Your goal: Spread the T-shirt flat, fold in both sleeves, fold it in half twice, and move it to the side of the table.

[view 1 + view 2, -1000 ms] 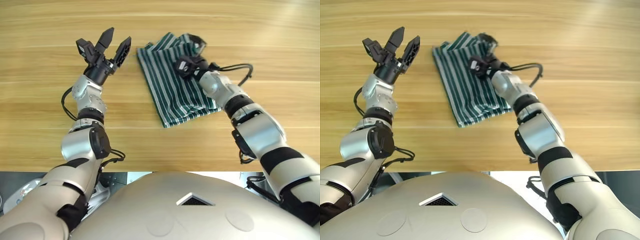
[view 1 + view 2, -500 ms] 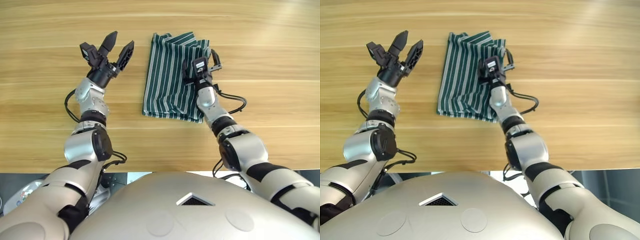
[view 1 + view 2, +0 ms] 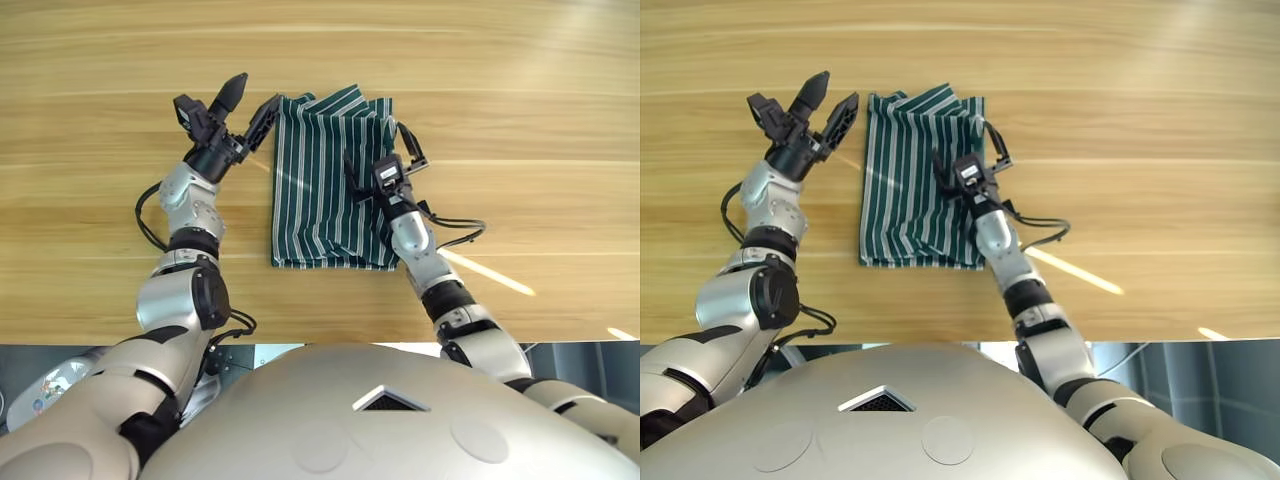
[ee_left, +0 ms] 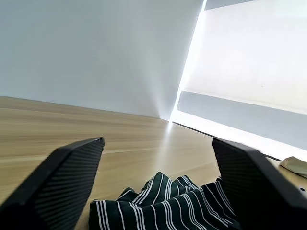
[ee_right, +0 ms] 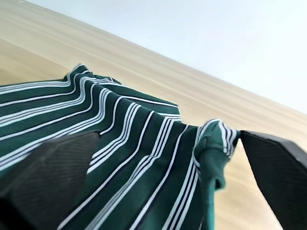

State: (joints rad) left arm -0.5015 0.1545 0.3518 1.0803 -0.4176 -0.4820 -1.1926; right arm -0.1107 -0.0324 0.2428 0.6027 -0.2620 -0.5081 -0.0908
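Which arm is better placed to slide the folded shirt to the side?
Right, probably. Its open gripper sits over the shirt's right edge, fingers straddling cloth. The left gripper is open beside the far corner, off the fabric.

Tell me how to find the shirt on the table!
Look at the big wooden table. Near its middle, just right of the left pincer, lies the T-shirt, folded into a rectangle. It is the only cloth there, dark green with thin white stripes.
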